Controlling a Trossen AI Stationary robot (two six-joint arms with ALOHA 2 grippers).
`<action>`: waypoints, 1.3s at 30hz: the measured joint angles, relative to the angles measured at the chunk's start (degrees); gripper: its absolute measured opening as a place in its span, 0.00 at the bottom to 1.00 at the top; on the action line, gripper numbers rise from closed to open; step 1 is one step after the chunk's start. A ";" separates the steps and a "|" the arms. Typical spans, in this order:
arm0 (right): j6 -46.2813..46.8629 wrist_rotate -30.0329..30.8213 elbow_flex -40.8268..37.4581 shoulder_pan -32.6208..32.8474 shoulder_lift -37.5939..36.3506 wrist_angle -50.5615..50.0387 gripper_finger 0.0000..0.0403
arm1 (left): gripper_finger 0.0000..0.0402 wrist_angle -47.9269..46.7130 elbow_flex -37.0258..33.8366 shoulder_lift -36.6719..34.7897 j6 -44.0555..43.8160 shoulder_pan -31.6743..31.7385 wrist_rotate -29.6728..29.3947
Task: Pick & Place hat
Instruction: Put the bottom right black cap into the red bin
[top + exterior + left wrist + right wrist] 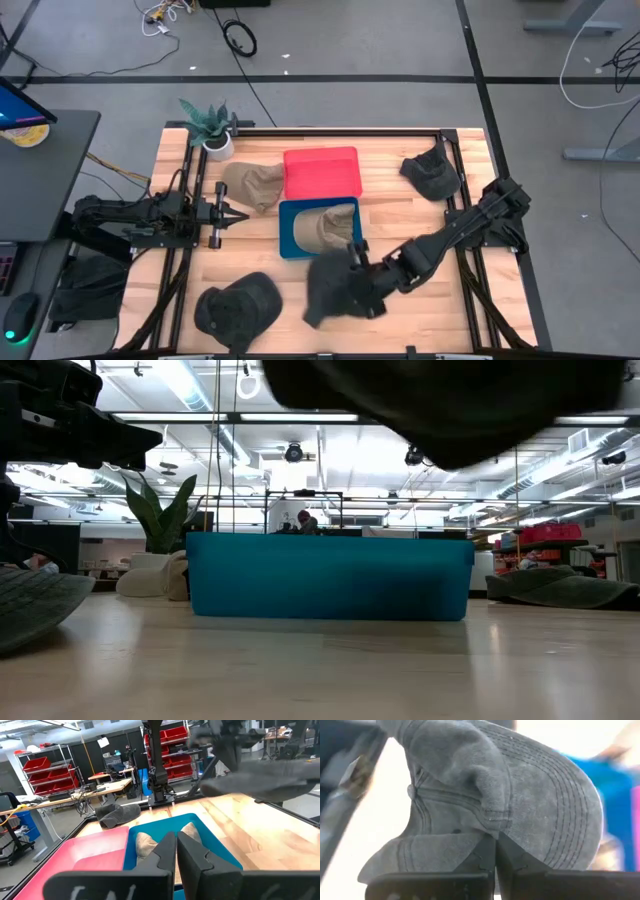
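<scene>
Right gripper [362, 283] pinched tight on dark grey cap [335, 290], held lifted just beside near edge of blue bin [287, 232]. Tan cap [325, 226] inside bin. Left gripper [237, 213] fingers closed, empty, left of bin.

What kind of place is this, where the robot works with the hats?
Probably a robotics lab or workshop. Metal shelves with red storage bins stand behind the wooden table, loose cables lie on the grey floor, and workbenches crowded with equipment fill the open, strip-lit hall.

Wooden table [400, 215], red bin [322, 172], blue bin [288, 232], hats, potted plant [212, 128]
</scene>
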 joint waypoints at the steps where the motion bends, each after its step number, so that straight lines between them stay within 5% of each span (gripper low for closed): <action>1: -1.28 2.47 0.00 -0.65 -0.38 1.97 0.00 | 0.05 0.00 -0.01 -0.01 0.00 -0.02 0.00; 6: -5.76 14.09 0.11 -5.23 -1.41 13.25 0.00 | 0.05 0.00 0.01 -0.01 0.00 0.00 0.00; 11: 0.94 22.88 0.11 -12.82 -2.11 15.38 0.00 | 0.05 0.00 0.01 -0.01 0.00 0.00 0.00; 27: 12.77 10.82 -0.64 -38.70 -1.74 8.39 0.00 | 0.05 0.00 -0.01 0.00 0.00 0.00 0.00; 39: 15.08 7.23 -11.72 -41.45 -1.51 19.95 0.00 | 0.05 0.00 0.01 0.01 0.00 -0.02 0.00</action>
